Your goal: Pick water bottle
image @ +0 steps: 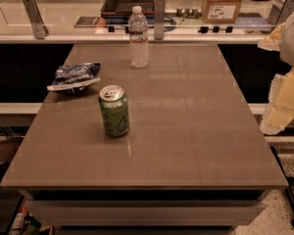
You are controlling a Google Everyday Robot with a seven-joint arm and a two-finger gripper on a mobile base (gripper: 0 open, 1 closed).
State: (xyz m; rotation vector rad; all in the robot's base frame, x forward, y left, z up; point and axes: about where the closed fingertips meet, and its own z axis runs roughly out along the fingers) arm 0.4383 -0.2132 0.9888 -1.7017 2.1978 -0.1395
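The water bottle [138,36] is a small clear ribbed plastic bottle with a white cap and a pale label band. It stands upright near the far edge of the brown table [186,131], a little left of centre. My gripper [282,98] is at the right edge of the view, beyond the table's right side, pale and yellowish. It is far from the bottle, to its right and nearer the camera, and it holds nothing that I can see.
A green soda can [114,110] stands upright in the left-middle of the table. A crumpled blue chip bag [74,76] lies near the left edge. A rail with metal posts [159,16] and a cardboard box [221,2] are behind the table.
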